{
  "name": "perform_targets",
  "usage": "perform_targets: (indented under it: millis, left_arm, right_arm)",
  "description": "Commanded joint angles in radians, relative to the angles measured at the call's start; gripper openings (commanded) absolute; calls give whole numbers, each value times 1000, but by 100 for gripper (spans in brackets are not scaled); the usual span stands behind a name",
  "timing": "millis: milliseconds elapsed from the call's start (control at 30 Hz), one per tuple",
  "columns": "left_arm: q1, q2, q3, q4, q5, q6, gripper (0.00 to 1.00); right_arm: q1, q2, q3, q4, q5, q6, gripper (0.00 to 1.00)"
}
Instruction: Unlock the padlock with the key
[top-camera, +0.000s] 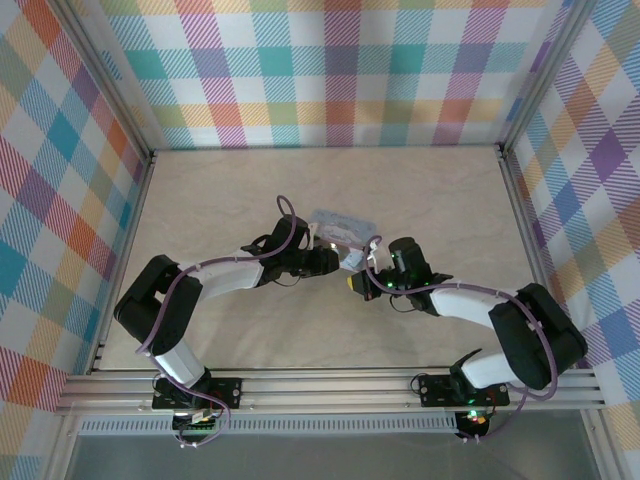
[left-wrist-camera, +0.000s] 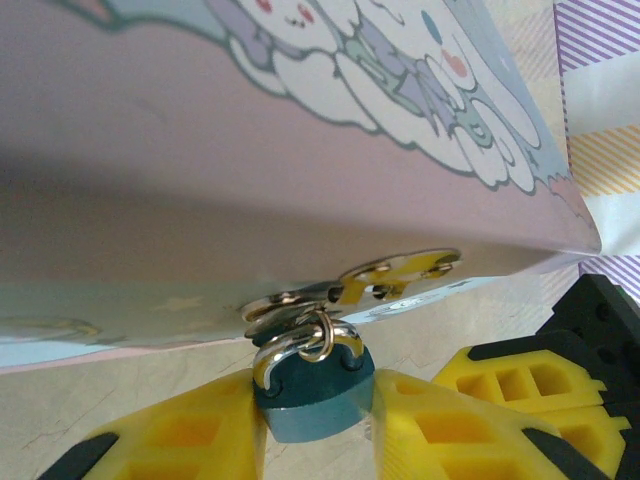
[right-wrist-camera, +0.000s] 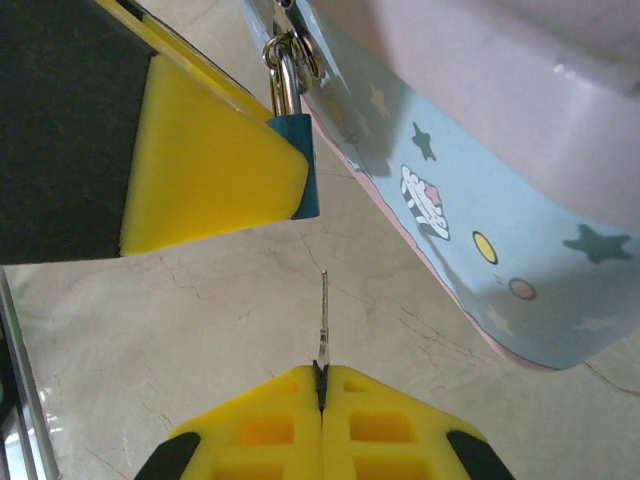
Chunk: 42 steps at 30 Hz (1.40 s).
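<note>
Clamped in the fully closed right gripper (right-wrist-camera: 320, 385), the key (right-wrist-camera: 323, 320) is held just beside the tin (right-wrist-camera: 520, 240). At the tin's hasp (left-wrist-camera: 395, 272), the padlock (left-wrist-camera: 312, 395) is pinched by the left gripper (left-wrist-camera: 315, 425).

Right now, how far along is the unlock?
Done: the left gripper clamps the padlock, which hangs on the latch of the tin; the right gripper pinches the key.
In hand: the key points toward the padlock, with a gap between them in the right wrist view.
Left: insert, turn, and free the shackle, which looks shut.
</note>
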<state>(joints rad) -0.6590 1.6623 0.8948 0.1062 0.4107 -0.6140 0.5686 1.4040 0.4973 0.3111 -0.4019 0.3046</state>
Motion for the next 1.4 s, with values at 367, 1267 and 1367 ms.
perform_targets:
  millis: [367,1267,1367]
  left_arm:
    - [-9,8,32,35,16,-14,30]
    - [-10,10,27,46,18,-16,30]
    - [-9,7,24,47,17,-16,30]
  right_arm:
    - [5,45,1,85,-62,33,1]
    - [6,91,54,132,-55,64,0]
    - [5,93,55,138,-56,67,0]
